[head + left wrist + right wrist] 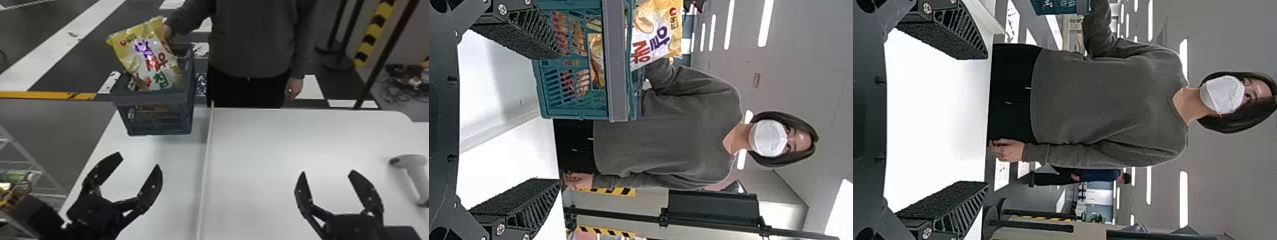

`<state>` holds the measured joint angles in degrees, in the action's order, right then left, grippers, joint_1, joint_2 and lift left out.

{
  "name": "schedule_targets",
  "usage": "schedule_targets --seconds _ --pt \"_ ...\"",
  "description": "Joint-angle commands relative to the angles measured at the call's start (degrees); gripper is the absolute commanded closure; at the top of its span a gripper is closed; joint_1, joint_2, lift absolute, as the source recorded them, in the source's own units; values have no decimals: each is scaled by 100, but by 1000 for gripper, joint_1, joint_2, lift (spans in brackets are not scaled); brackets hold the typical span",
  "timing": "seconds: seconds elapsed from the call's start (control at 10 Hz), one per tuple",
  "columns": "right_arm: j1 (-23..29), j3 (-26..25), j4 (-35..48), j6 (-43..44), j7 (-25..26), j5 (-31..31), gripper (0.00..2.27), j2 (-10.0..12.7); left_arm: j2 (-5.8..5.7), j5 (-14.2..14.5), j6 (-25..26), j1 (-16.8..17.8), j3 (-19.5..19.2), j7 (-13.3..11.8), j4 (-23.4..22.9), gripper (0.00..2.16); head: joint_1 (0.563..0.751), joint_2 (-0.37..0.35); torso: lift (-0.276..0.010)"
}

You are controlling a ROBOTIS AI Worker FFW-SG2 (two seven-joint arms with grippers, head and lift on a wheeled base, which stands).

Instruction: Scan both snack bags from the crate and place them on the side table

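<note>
Has left gripper (139,160), lower left, and right gripper (328,172), lower right, both wide open and empty, with person's hand (168,33) on snack bag (150,63) partly inside crate (150,99), upper left.

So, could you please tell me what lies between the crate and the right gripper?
The head view shows bare table crossed by a thin ridge.
</note>
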<state>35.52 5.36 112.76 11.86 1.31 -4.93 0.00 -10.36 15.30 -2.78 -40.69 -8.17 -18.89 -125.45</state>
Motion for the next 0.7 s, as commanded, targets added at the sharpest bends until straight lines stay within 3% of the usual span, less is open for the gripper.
schedule_targets --seconds 0.0,0.6 --pt "7 -8 0 -39 1 1 93 5 -1 17 46 9 0 0 4 120 695 82 -95" --pt "-1 -8 0 -92 1 -8 93 5 -1 25 134 18 0 0 -5 120 695 81 -95"
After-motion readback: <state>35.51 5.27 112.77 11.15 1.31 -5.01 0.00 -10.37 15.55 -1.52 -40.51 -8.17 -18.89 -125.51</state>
